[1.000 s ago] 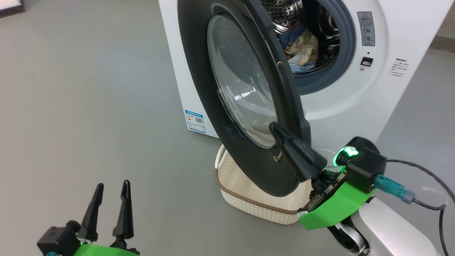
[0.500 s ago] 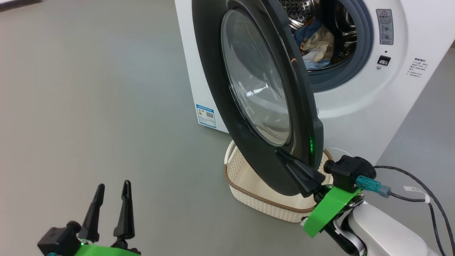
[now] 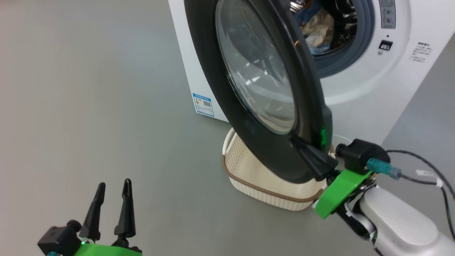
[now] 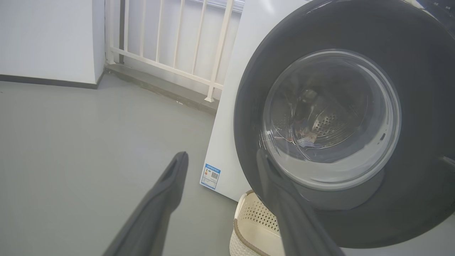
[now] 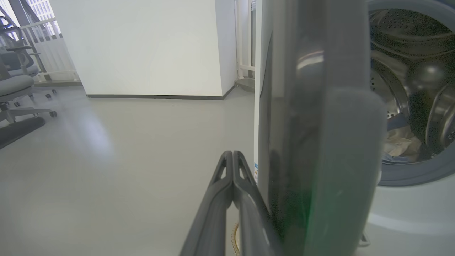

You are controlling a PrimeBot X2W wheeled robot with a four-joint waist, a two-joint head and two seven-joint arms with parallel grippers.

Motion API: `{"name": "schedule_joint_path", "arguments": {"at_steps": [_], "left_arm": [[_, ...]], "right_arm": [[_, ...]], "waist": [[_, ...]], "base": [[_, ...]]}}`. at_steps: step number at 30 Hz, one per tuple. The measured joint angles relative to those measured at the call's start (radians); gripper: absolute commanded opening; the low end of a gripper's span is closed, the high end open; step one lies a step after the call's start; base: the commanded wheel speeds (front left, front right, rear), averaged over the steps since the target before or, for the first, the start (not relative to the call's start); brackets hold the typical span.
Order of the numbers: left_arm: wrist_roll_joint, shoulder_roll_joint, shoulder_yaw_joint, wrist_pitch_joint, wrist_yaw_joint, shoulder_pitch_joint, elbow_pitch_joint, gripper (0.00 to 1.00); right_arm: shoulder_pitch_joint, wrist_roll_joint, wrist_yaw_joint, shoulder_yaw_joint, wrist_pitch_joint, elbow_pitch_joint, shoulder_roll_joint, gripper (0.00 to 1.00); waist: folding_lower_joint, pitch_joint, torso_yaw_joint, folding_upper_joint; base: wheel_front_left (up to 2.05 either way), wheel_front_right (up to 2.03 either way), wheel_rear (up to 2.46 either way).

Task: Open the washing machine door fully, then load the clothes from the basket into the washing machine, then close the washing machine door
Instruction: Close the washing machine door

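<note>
The white washing machine (image 3: 359, 81) has its black round door (image 3: 213, 78) standing partly swung out, the glass window (image 3: 256, 71) facing me. Light blue and cream clothes (image 3: 316, 28) lie in the steel drum (image 5: 401, 42). My right gripper (image 3: 294, 138) is shut, with its fingers lying against the door's outer face near the lower free edge. In the right wrist view the door (image 5: 320, 124) stands edge-on just right of the shut gripper (image 5: 233, 154). The cream basket (image 3: 249, 177) sits on the floor under the door; what shows of its inside is bare. My left gripper (image 3: 112, 185) hangs open at the lower left, holding nothing.
Grey floor (image 3: 89, 106) spreads to the left of the machine. A blue label sticker (image 3: 203, 104) marks its lower left corner. A white railing (image 4: 170, 53) and wall stand behind it. An office chair (image 5: 17, 85) is far off. A black cable (image 3: 419, 170) trails from my right wrist.
The head view has shifted. My shut right gripper has slid toward the door's lower edge, staying against its outer face, and the door has swung slightly toward the machine. The left gripper has kept still.
</note>
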Motion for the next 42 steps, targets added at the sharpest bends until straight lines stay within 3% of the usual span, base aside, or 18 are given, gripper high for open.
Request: {"name": "schedule_joint_path", "arguments": {"at_steps": [18, 42], "left_arm": [[-0.008, -0.020, -0.008, 0.000, 0.000, -0.083, -0.032, 1.00], [-0.008, -0.028, -0.027, 0.000, -0.004, -0.171, -0.055, 1.00]], "right_arm": [[-0.218, 0.022, 0.000, -0.097, 0.000, 0.128, -0.099, 0.00], [-0.584, 0.033, 0.000, -0.109, 0.000, 0.311, -0.165, 0.00]], "waist": [[0.0000, 0.173, -0.033, 0.0000], [0.0000, 0.360, -0.014, 0.0000]], "base": [[0.00, 0.00, 0.00], [0.00, 0.00, 0.00]]}}
